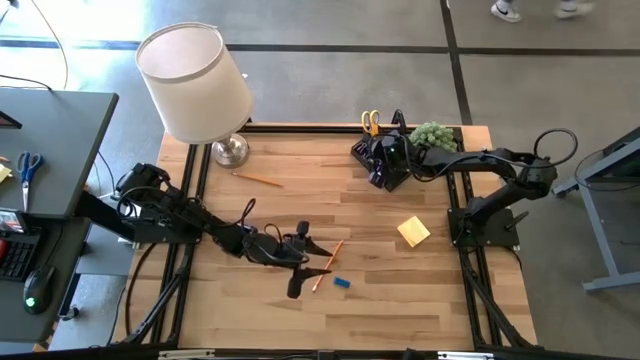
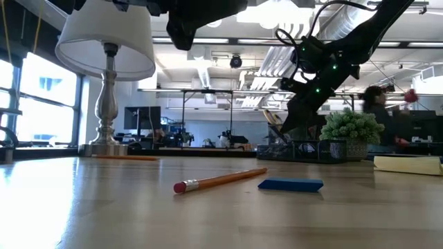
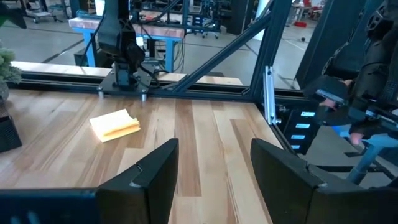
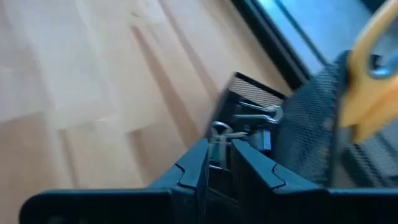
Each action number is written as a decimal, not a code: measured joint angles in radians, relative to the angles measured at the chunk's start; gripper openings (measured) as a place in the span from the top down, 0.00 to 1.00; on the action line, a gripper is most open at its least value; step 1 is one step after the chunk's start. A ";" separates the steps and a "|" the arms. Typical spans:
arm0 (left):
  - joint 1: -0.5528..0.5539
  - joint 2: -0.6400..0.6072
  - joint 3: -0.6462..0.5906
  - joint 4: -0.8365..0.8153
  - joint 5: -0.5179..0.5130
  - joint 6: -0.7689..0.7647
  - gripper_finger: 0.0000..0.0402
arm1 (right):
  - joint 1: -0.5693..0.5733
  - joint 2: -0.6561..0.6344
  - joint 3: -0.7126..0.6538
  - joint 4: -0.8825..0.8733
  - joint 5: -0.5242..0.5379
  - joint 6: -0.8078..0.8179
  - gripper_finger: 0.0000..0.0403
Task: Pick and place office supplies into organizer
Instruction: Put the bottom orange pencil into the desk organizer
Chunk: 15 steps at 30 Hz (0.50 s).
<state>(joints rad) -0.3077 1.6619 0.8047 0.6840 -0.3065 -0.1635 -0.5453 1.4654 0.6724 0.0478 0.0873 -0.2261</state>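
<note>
My right gripper hangs over the black mesh organizer at the table's far side, fingers slanting down and open by a narrow gap. A small black clip with silver wire handles lies in the organizer's low tray just past the fingertips. Yellow-handled scissors stand in the upright compartment. My left gripper is open and hovers level above an orange pencil and a blue eraser lying flat on the table. A yellow sticky-note pad lies toward the right, and a second pencil near the lamp. My right gripper has the clip's wire handle right at its fingertips, above the tray. Whether the fingers touch it I cannot tell.
A white-shaded lamp stands at the far left corner and a small green plant right of the organizer. Black frame rails edge the table. Bare wood lies between the two arms and along the near edge.
</note>
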 joint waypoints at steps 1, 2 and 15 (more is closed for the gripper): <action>0.000 0.000 0.000 -0.001 0.000 0.000 0.53 | 0.000 0.000 0.000 0.000 -0.020 0.012 0.85; 0.000 0.000 0.000 -0.001 0.000 0.000 0.53 | 0.000 0.000 0.000 -0.002 -0.037 0.023 0.86; 0.000 0.001 0.000 -0.084 -0.079 -0.024 0.53 | 0.246 -0.094 0.000 -0.017 -0.119 0.085 0.94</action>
<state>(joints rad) -0.3077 1.6627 0.8047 0.6001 -0.3859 -0.1875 -0.2990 1.3719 0.6724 0.0307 -0.0313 -0.1407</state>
